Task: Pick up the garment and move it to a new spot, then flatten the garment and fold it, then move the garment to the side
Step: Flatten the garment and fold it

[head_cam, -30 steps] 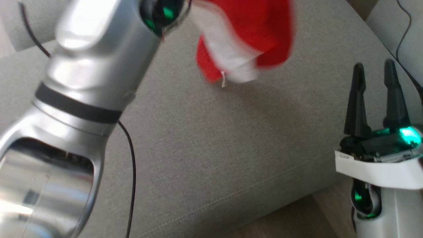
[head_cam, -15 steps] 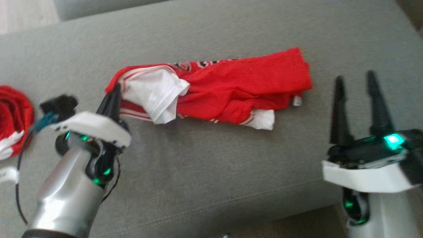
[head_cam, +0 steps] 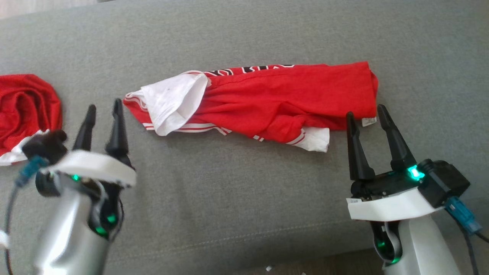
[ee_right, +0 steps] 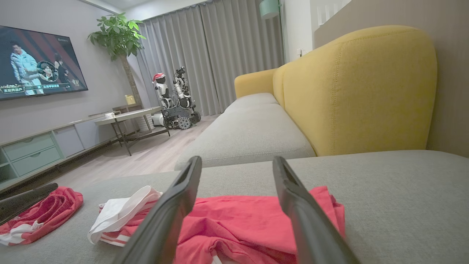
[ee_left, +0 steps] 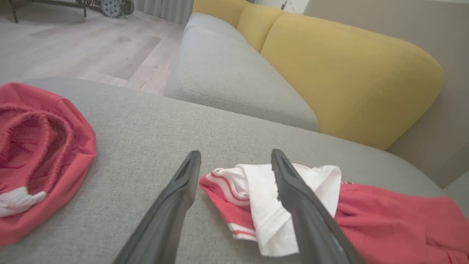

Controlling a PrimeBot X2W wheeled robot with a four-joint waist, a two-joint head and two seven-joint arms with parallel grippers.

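Far to the left of the garment [head_cam: 275,99] lies a second red heap [head_cam: 26,103], best left out of any sweep. Between that heap and the garment's left end hovers the left gripper [head_cam: 104,105], its fingers apart and holding nothing, pointing at the white sleeve [head_cam: 172,99] that is turned over the red cloth. The garment itself lies free on the grey cushion [head_cam: 229,198] as a long bunched strip, creased through the middle and doubled on itself, so flattening looks like the step in hand. To do it well, I would pinch a single layer at the striped hem beside the sleeve rather than the whole bundle. At the garment's right end the right gripper [head_cam: 365,110] stands with its fingers apart and empty, tips just at the lower corner by the small label [head_cam: 368,121]. It could take that corner, and the two could then draw away from each other along the strip, low over the cushion, before spreading the cloth toward the near side. For room: left of the garment the heap limits travel. Nearer than the garment is a broad bare band of cushion, ending at a seam and the drop to the floor [head_cam: 336,263]. Right of it the cushion runs on bare, and beyond it is more open grey.
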